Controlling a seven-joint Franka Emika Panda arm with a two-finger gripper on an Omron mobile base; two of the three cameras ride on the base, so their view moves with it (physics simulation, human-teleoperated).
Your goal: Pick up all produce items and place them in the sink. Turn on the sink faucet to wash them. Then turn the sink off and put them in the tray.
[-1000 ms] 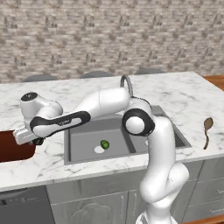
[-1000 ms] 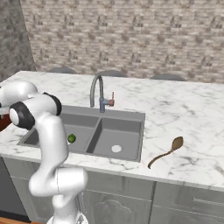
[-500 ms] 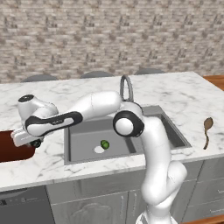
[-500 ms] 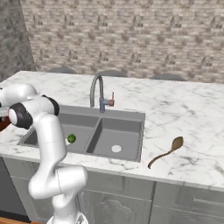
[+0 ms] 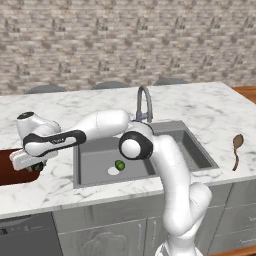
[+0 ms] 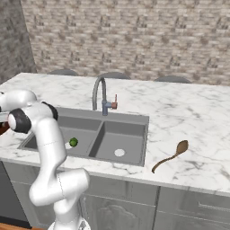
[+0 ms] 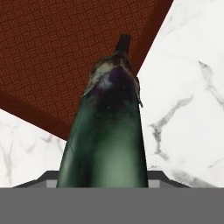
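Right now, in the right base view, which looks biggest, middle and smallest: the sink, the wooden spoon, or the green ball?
1. The sink looks biggest by far.
2. The wooden spoon comes next, long but thin.
3. The green ball looks smallest, a little dot in the sink's left basin.

The sink [image 5: 95, 155] is set into the worktop [image 5: 210, 112], with the faucet [image 5: 144, 102] standing behind the divider between its two basins. The lime [image 5: 120, 165] lies in the left basin, beside the drain. The tray [image 5: 12, 170] sits on the worktop left of the sink. The eggplant [image 7: 107, 135] hangs over the tray's corner. The wooden spoon [image 5: 236, 150] lies on the worktop right of the sink.
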